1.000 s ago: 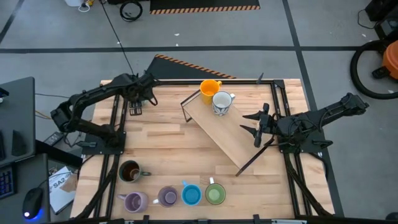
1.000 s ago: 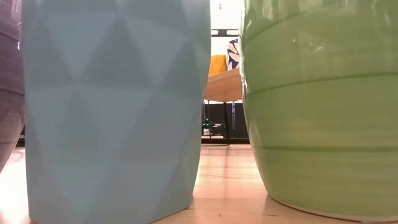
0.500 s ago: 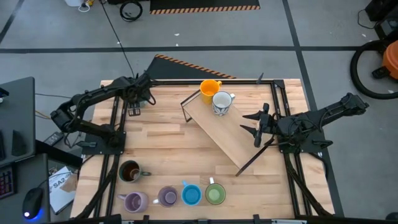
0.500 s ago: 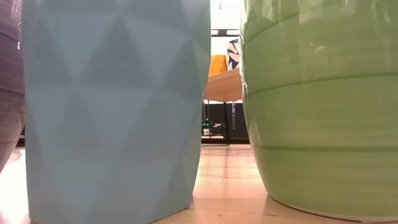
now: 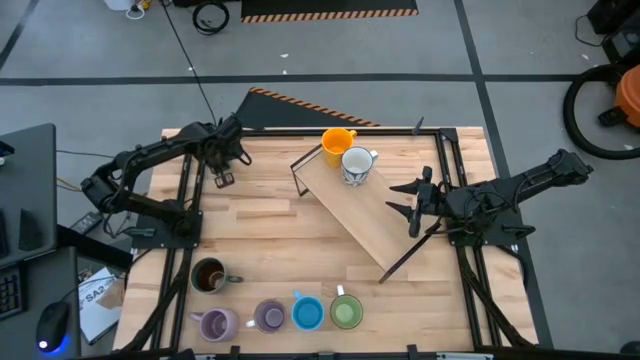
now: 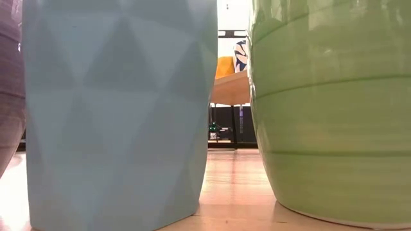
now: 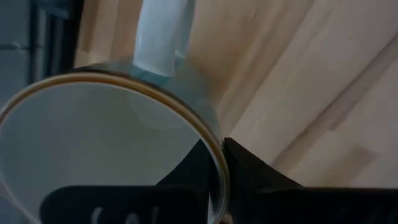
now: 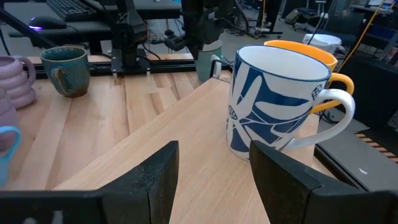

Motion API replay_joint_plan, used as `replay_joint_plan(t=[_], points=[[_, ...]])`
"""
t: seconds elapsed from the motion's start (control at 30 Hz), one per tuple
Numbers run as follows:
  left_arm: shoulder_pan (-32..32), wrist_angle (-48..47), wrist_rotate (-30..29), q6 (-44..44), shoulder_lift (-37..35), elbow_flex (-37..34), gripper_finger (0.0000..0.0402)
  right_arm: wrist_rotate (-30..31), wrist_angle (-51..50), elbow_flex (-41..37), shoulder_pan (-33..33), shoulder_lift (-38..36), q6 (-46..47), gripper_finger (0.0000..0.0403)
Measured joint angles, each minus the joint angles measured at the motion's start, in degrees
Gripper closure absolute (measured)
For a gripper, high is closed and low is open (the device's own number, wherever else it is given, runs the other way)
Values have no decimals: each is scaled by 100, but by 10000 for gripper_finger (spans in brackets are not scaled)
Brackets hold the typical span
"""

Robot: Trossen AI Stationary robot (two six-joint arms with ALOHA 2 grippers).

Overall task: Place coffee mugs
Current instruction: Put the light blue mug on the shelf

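My left gripper (image 5: pixel 224 152) is at the table's far left corner, shut on a pale grey mug (image 7: pixel 106 149), which also shows in the right wrist view (image 8: pixel 208 59). An orange mug (image 5: pixel 337 141) and a white mug with a blue pattern (image 5: pixel 355 165) stand on a slanted wooden board (image 5: pixel 375 225). My right gripper (image 8: pixel 214 180) is open, level with the board's right side, a short way from the white mug (image 8: pixel 277 102). Along the near edge stand a dark brown mug (image 5: pixel 208 276), two purple mugs (image 5: pixel 215 324) (image 5: pixel 268 317), a blue one (image 5: pixel 307 313) and a green one (image 5: pixel 346 312). My left gripper pinches the pale grey mug's wall at the rim (image 7: pixel 219 167), one finger inside the mug and one outside, on the side away from the handle (image 7: pixel 161 37). The fingers come down from above. I cannot tell whether the mug's bottom is on the table.
Black frame rails (image 5: pixel 190 190) (image 5: pixel 450 150) run along the table's left and right sides. The middle of the wooden table (image 5: pixel 270 225) lies bare between the board and the near row of mugs. In the low view the blue mug (image 6: pixel 115 109) and green mug (image 6: pixel 334 109) fill the picture.
My left gripper has shifted a little over the pale grey mug at the far left corner. My right arm and the other mugs have kept still.
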Motion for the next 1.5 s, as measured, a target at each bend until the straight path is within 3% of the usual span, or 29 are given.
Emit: replay_joint_plan(t=[0.13,0.3,0.47,0.87,1.2,1.5], points=[[-163,-394,374,-684,7,373,369,-1,76,0,0,0,-28,200],[-389,-653,1289,-1803,4,880,367,-2,55,0,2,0,-39,200],[-1046,-774,2136,-2641,4,950,366,-41,32,0,2,-27,-106,200],[-3125,-884,2290,-4609,324,1275,364,-46,109,0,2,-44,-160,200],[-4222,-956,2355,-5352,1283,2053,364,-48,83,0,77,-44,-153,200],[-4766,-1222,2242,-5171,2175,2725,363,-49,81,0,78,-44,-162,200]])
